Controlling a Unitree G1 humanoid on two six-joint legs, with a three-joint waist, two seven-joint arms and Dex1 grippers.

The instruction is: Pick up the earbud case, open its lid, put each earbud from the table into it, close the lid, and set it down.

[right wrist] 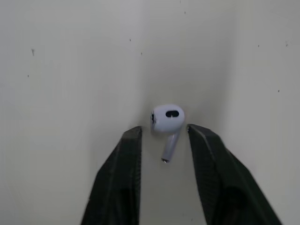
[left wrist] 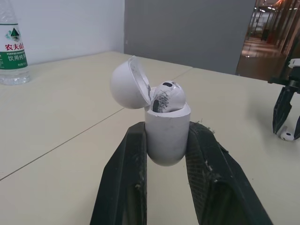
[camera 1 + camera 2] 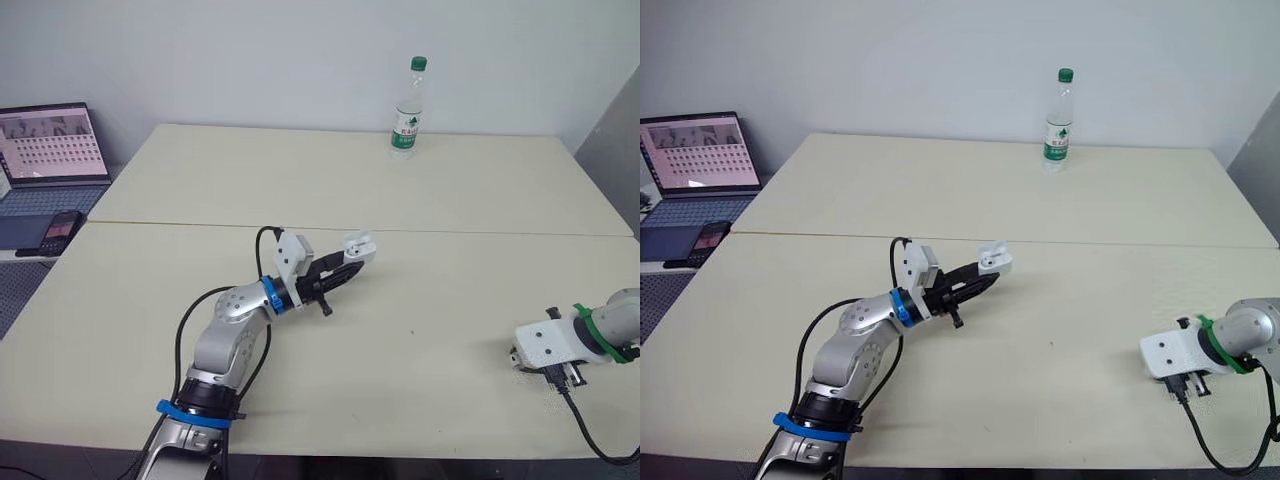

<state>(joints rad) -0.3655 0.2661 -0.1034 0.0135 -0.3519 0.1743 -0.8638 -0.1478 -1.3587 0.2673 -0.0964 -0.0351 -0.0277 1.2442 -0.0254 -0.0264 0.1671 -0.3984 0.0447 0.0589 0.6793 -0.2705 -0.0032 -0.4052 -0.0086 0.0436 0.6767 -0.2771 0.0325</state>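
Note:
My left gripper [image 3: 352,260] is shut on the white earbud case [image 2: 167,136], held a little above the middle of the table. The case's lid [image 2: 127,84] is hinged open, and one white earbud [image 2: 167,96] sits in its mouth. At the table's right front, my right gripper [image 1: 164,133] points down at the tabletop and stands open. A second white earbud [image 1: 167,119] lies on the table between its fingertips, with a gap on each side. The left wrist view also catches the right gripper [image 2: 286,124] over that earbud [image 2: 287,136].
A clear water bottle [image 3: 408,108] with a green cap stands at the table's far edge. Off the table's left side are an open laptop [image 3: 50,145] and a phone [image 3: 62,228]. A seam [image 3: 480,231] runs across the tabletop.

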